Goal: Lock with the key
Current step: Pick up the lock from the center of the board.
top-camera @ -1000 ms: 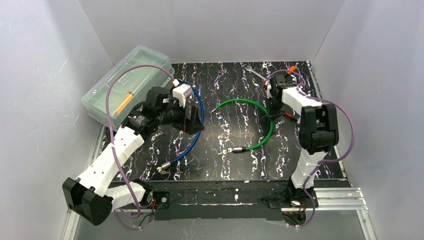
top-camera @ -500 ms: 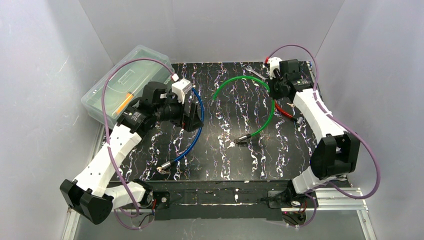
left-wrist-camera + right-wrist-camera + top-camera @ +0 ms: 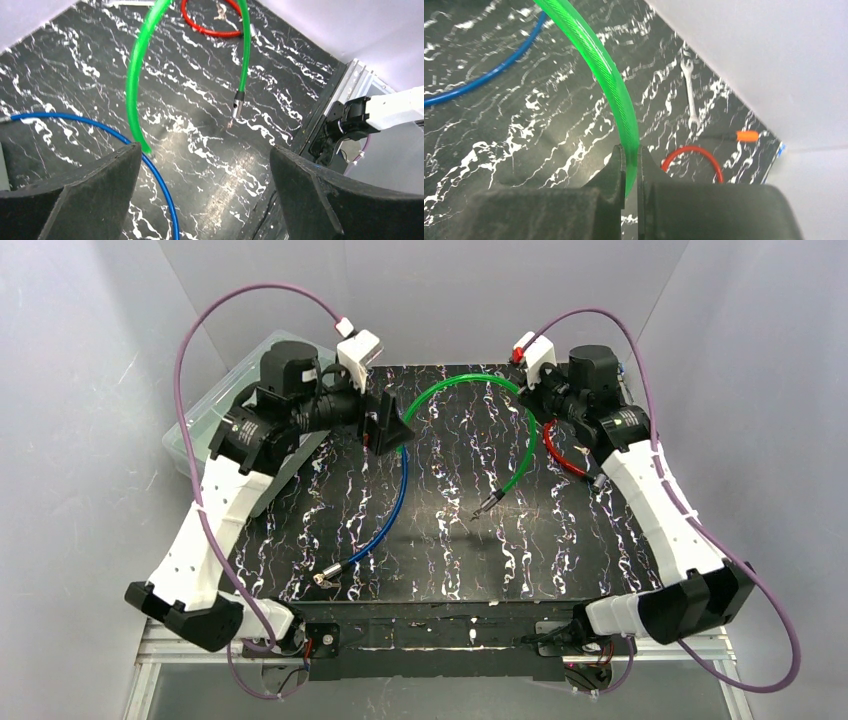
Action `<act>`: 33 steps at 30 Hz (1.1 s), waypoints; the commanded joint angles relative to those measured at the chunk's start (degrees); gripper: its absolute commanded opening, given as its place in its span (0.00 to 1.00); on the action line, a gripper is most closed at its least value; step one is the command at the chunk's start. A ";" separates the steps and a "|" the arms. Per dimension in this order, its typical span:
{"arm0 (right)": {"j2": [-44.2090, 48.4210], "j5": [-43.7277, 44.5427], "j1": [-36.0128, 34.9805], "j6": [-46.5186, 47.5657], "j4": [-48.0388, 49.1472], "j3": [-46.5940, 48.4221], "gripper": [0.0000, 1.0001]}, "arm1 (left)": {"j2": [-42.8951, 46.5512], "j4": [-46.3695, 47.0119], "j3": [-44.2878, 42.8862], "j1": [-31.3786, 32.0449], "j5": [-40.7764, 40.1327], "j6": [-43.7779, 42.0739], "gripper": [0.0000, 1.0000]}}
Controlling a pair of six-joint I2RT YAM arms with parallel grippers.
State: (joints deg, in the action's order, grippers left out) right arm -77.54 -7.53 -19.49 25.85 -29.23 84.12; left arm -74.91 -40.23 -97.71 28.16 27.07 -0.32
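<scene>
Grippers work at the far end of the black marbled worktop [image 3: 440,560]. The right gripper [image 3: 629,165], at about 1 o'clock, is clamped on the green cable lock [image 3: 525,445], lifting it into an arch whose free metal tip [image 3: 237,106] hangs just above the worktop near the centre. The left gripper [image 3: 205,165], at about 11 o'clock, has its fingers [image 3: 95,190] spread wide with nothing between them. A blue cable lock [image 3: 385,525] curves toward 7 o'clock, and a red cable lock [image 3: 560,455] lies at 2 o'clock.
</scene>
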 commanded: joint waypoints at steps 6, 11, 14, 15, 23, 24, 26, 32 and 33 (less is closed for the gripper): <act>5.67 -14.82 -4.07 5.39 4.38 6.16 0.01 | -10.04 -6.26 -13.47 -0.40 8.18 4.78 0.99; 7.51 -18.27 -7.60 12.46 1.89 6.88 0.01 | -13.63 -6.03 -13.96 -0.37 13.10 9.62 0.93; 7.88 -19.10 -8.26 13.26 2.18 6.40 0.01 | -14.85 -5.05 -13.75 -0.38 18.13 12.52 0.80; 8.06 -19.30 -8.35 13.24 2.66 6.07 0.01 | -15.11 -4.52 -13.41 -0.39 19.39 13.51 0.73; 8.44 -18.10 -8.35 5.76 9.68 1.95 0.01 | -11.94 3.15 -9.39 -0.39 21.50 18.83 0.00; 8.45 -17.27 -8.37 3.93 10.98 1.28 0.04 | -11.20 4.12 -9.21 -0.39 21.18 19.58 0.00; 8.39 -15.36 -8.38 -0.52 13.71 -0.18 0.27 | -9.82 5.66 -8.64 -0.39 19.90 20.65 0.00; 6.25 -9.65 -8.16 -12.26 7.67 2.33 0.84 | -6.97 5.13 -11.19 -0.64 12.06 21.13 0.00; 6.18 -9.83 -8.05 -13.82 5.86 2.70 0.88 | -6.62 4.78 -11.49 -0.65 11.25 21.32 0.00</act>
State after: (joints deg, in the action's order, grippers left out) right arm -71.20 -20.25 -27.79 21.71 -21.32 83.55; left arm -85.93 -37.41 -105.82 28.12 42.37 19.75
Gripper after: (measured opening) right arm 0.806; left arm 0.125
